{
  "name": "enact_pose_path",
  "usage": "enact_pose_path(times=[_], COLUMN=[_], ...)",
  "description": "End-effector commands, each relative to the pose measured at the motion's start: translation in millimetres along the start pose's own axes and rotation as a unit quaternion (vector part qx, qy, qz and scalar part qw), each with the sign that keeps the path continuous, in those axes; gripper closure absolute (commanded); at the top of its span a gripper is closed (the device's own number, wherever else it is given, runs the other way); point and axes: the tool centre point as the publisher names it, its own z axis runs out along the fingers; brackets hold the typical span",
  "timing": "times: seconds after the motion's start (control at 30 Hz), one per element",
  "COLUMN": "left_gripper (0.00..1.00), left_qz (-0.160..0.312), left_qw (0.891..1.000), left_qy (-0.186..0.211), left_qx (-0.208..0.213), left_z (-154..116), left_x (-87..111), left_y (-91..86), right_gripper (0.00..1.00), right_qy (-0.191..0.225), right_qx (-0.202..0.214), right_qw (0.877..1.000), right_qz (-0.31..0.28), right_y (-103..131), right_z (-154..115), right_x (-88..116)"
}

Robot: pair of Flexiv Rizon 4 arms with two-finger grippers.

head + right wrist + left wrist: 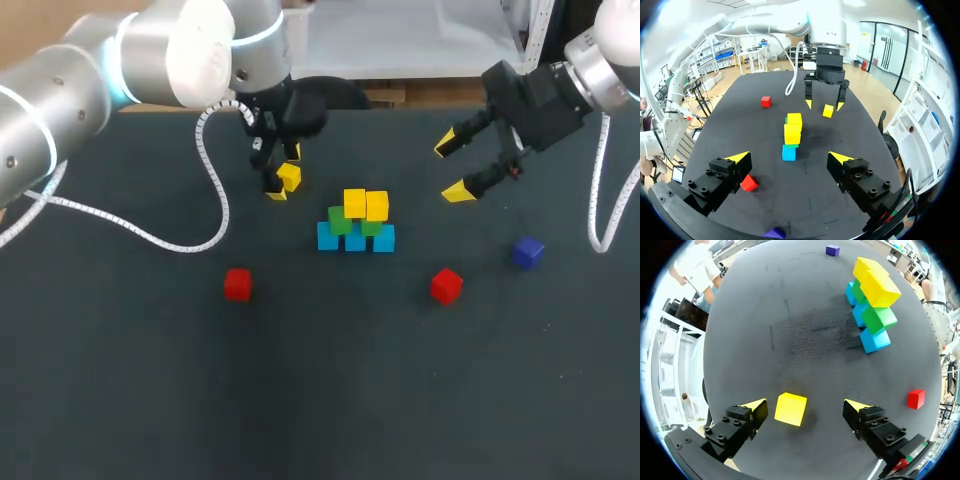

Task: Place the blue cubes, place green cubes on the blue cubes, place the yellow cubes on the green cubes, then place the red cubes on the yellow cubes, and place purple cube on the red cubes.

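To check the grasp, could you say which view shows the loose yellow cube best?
Left wrist view: the yellow cube lies clear between the left gripper's open fingers. Head: partly hidden; right wrist: small.

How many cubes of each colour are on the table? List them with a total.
blue cubes: 3
green cubes: 2
yellow cubes: 3
red cubes: 2
purple cube: 1
Total: 11

Three blue cubes [355,240] in a row carry two green cubes [340,221] topped by two yellow cubes [365,204], while a loose yellow cube [289,177], a red cube [237,284], a second red cube [446,285] and a purple cube [528,252] lie scattered apart around them.
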Motion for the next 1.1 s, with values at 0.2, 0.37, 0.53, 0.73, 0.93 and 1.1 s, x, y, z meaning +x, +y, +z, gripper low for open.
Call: enact_pose_path(times=[0.2, 0.37, 0.53, 0.73, 0.93, 1.1], left_gripper=[0.00, 0.00, 0.00, 1.00, 1.00, 1.00], left_qz=[-0.004, -0.003, 0.001, 0.002, -0.001, -0.005], left_qw=[0.999, 0.999, 0.999, 0.999, 0.999, 0.999], left_qy=[0.007, 0.003, -0.005, -0.003, 0.000, -0.003], left_qx=[0.031, 0.036, 0.042, 0.045, 0.043, 0.041], left_z=[4, 6, 10, 13, 12, 10], left_x=[5.8, 7.4, 8.8, 8.7, 10.1, 10.4], left_y=[14.3, 15.0, 14.9, 13.1, 9.3, 2.8], right_gripper=[0.00, 0.00, 0.00, 0.00, 0.00, 0.00], right_qy=[-0.001, -0.001, -0.001, -0.001, -0.001, -0.001], right_qx=[0.000, 0.000, 0.000, 0.000, 0.000, 0.000], right_qw=[1.000, 1.000, 1.000, 1.000, 1.000, 1.000], right_qz=[0.000, 0.000, 0.000, 0.000, 0.000, 0.000], right_y=[0, 0, 0, 0, 0, 0], right_z=[0, 0, 0, 0, 0, 0], right_x=[0, 0, 0, 0, 0, 0])
